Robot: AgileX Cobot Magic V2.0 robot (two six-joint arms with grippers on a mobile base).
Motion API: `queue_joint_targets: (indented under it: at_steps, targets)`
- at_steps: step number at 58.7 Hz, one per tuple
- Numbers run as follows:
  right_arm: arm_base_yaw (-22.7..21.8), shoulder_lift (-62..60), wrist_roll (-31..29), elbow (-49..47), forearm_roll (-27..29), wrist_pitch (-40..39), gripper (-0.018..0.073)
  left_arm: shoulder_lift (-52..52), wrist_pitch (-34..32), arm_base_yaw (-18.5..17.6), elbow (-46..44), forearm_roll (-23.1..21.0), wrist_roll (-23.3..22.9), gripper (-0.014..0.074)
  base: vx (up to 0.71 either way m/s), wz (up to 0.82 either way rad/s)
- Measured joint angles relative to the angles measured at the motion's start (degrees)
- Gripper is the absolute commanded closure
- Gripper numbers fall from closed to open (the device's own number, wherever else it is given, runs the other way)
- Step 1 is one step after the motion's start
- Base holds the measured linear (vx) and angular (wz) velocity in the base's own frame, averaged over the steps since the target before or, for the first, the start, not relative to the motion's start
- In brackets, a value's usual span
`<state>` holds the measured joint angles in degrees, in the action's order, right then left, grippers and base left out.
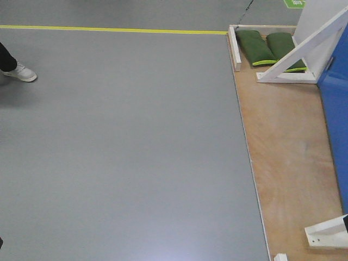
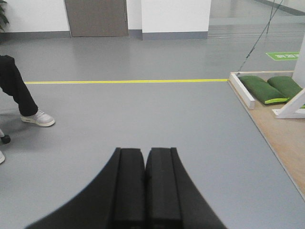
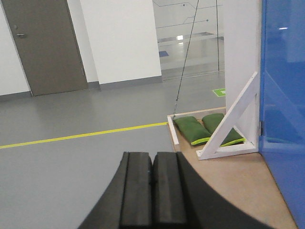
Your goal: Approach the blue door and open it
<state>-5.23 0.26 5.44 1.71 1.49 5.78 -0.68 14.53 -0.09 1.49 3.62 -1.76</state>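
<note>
Both hands pinched closed, pads touching, nothing held: left gripper [image 2: 145, 157] over grey floor [image 2: 143, 114], right gripper [image 3: 152, 160] likewise. I see the blue door [image 3: 283, 95] far right, on the plywood platform [image 1: 283, 152], beside a white brace [image 3: 233, 124]

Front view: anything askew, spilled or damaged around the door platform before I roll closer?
Nothing looks damaged or spilled. Two green sandbags lie side by side by the white brace, on the wooden platform beside the blue door. Only note: a person's shoe at the floor's left edge, away from the platform.
</note>
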Motion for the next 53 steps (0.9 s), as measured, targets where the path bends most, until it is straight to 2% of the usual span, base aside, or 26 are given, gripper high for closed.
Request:
queue_joint_targets:
  at_steps: [53]
  targets:
    - [0.0,0.0,0.0,0.0,0.0,0.0,0.0547,0.0,0.0,0.0,0.0,0.0,0.0,0.0524,0.39,-0.03]
